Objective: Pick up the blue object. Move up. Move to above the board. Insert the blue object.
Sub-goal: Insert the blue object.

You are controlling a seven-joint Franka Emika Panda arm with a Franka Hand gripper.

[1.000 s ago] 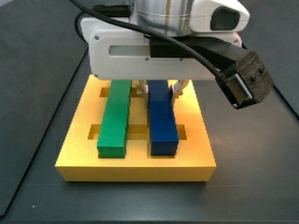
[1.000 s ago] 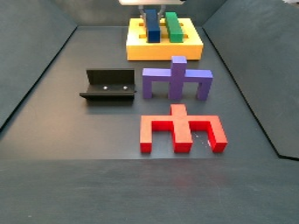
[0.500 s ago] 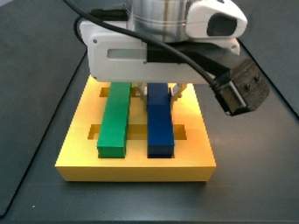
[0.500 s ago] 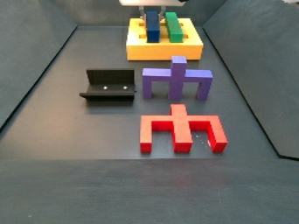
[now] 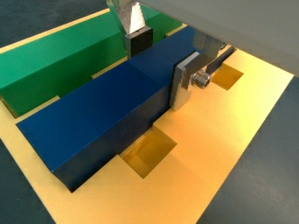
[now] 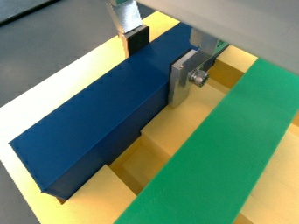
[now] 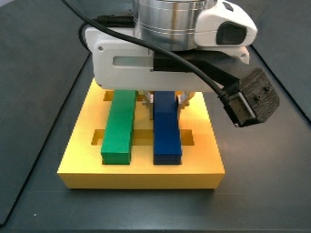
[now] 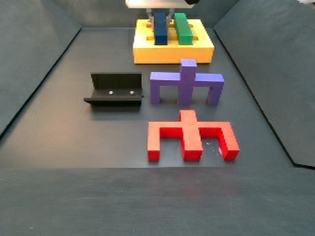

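We judged the insertion step nearly done. The blue object (image 7: 169, 133) lay along a groove of the board (image 7: 141, 172), parallel to the green bar (image 7: 119, 128) seated beside it. Our gripper (image 5: 160, 54) stood over the board's middle, its fingers (image 6: 184, 77) straddling the blue object with the pads at its sides; in both wrist views we could not tell whether they gripped it or had let go. Next we would release, if not yet done, and lift straight up.
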